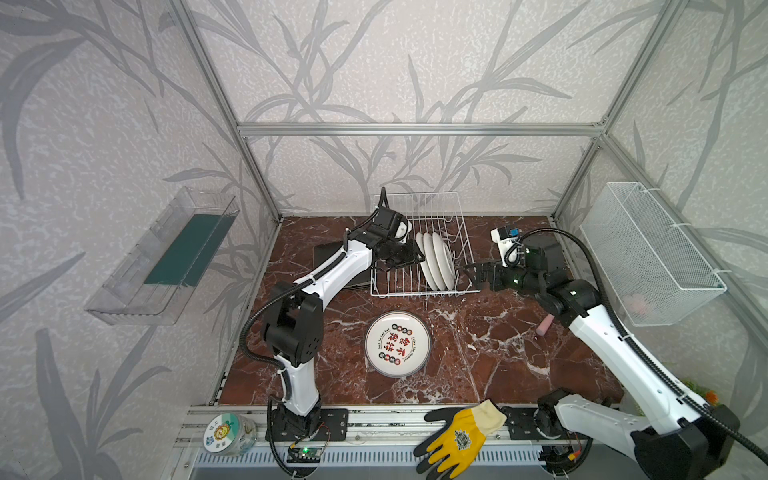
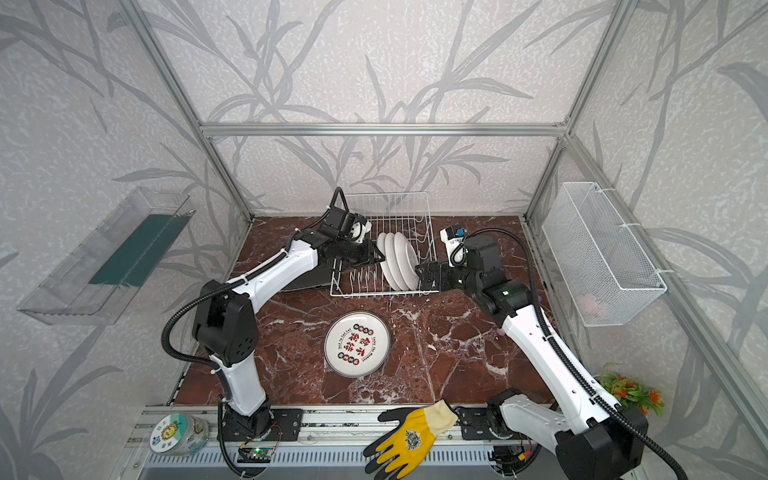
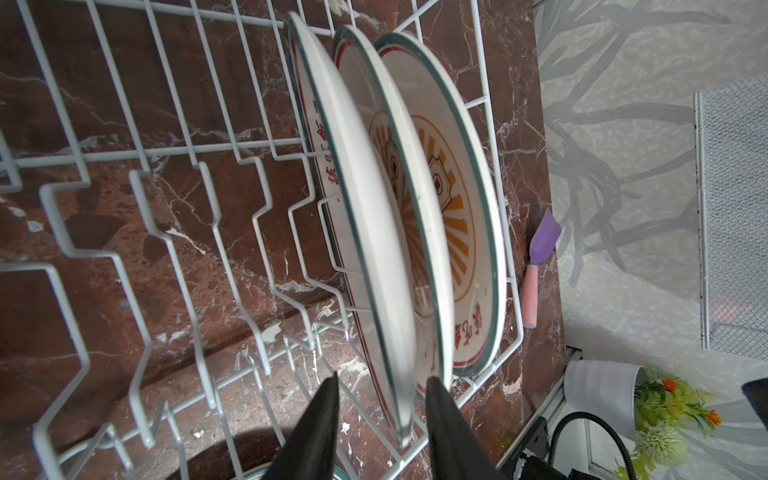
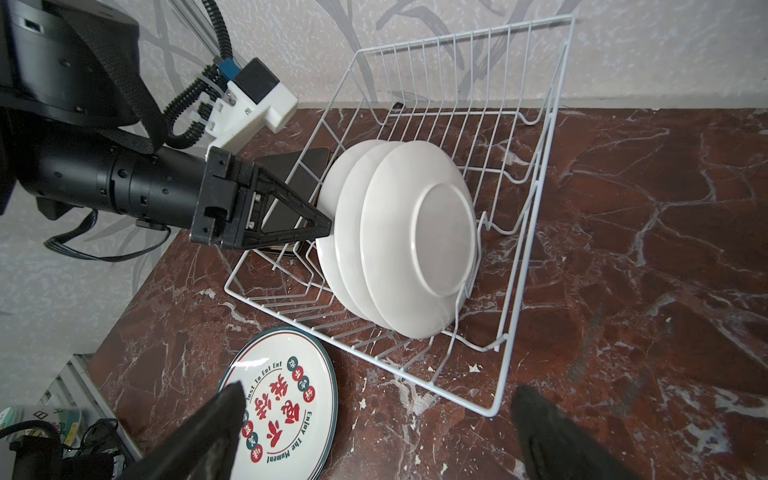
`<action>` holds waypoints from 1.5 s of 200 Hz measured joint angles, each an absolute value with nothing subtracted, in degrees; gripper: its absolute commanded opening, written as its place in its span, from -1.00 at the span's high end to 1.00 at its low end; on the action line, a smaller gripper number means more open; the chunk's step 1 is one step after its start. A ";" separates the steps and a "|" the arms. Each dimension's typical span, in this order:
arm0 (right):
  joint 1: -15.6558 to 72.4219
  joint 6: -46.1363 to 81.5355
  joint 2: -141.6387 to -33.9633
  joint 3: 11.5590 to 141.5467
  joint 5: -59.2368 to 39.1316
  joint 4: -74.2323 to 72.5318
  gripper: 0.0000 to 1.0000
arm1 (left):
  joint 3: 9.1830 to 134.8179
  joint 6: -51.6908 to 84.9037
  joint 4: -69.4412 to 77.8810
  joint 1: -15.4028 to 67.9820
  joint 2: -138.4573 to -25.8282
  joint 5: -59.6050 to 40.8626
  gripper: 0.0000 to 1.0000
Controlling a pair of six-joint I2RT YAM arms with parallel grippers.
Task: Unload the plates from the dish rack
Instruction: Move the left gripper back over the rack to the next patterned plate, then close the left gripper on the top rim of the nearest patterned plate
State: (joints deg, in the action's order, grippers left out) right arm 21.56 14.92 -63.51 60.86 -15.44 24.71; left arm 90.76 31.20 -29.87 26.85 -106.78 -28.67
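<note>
Three round plates stand on edge near the right end of the white wire dish rack. The right wrist view shows their white backs; the left wrist view shows orange sunburst faces. My left gripper straddles the rim of the leftmost plate, with a gap still showing at one finger. My right gripper stands wide open and holds nothing, just outside the rack's right end. A round plate with red characters lies flat on the table.
Dark square plates lie stacked beside the rack's left end, under my left arm. A purple and pink spatula lies right of the rack. A mesh basket hangs on the right wall, a clear tray on the left. A yellow glove lies on the front rail.
</note>
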 measured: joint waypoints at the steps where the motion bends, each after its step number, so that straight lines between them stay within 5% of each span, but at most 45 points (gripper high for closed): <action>1: 21.56 14.92 -63.51 60.86 -15.44 24.71 -0.98 | 90.76 31.27 -29.82 26.85 -106.83 -28.67 0.30; 167: 21.56 14.92 -62.67 60.84 -15.42 24.75 -0.98 | 91.79 35.64 -24.75 27.33 -109.19 -32.69 0.99; 300: 21.56 14.90 -61.71 60.58 -14.92 24.97 -0.98 | 96.16 35.88 -24.10 27.86 -113.21 -39.48 1.00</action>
State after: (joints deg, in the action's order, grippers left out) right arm 21.56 14.90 -61.71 60.58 -14.92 24.97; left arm 96.16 35.88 -24.10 27.86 -113.21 -39.48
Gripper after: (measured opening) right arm 0.991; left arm 0.072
